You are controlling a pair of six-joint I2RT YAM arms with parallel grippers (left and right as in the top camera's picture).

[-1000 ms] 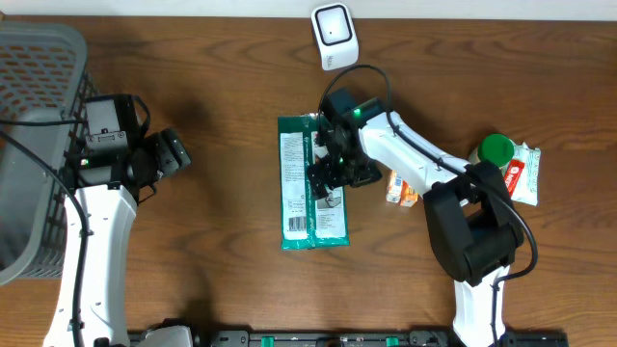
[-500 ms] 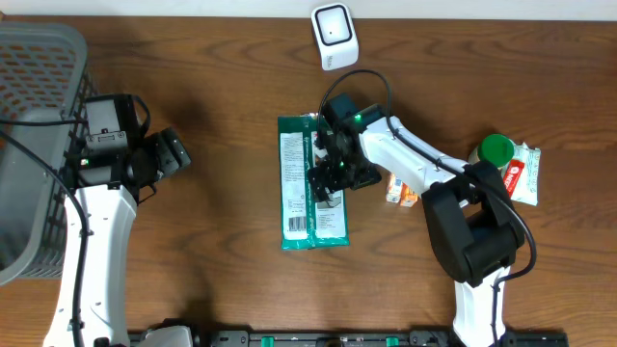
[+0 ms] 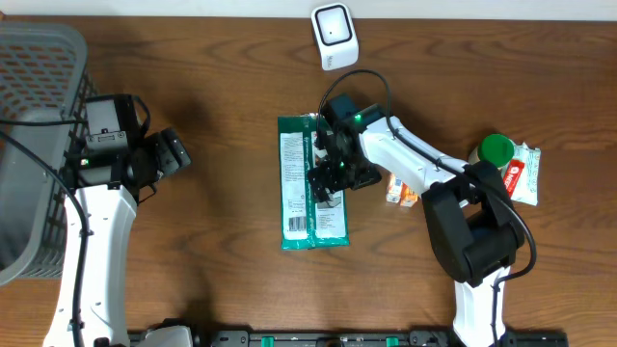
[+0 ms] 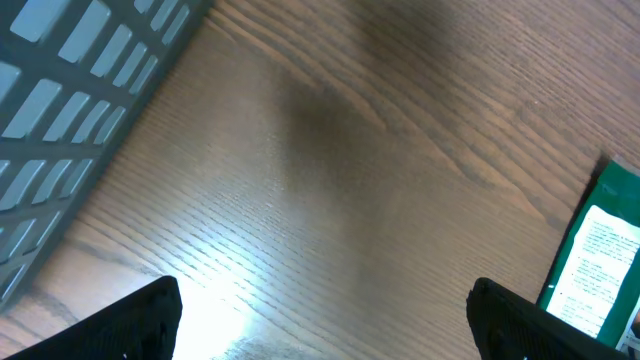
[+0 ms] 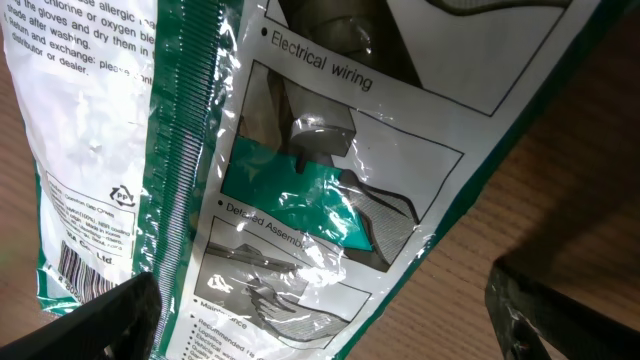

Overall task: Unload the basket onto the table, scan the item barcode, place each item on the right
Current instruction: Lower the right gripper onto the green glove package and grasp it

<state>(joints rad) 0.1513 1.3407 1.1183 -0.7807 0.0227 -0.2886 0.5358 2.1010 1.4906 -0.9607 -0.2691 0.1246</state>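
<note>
Green packet lies flat, right pincer spread above its edge.

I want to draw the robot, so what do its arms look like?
The left arm and right arm are white shells with chunky black joints. A tiny green light glows on the right one, and a thin black cable loops above it. The fingers are plain black.

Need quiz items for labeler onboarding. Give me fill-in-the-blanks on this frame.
The right claw is over the ___ packet.
The scanner is coloured ___.
The basket is coloured ___.
The left claw stands ___.
Missing words: green; white; grey; open.
</note>
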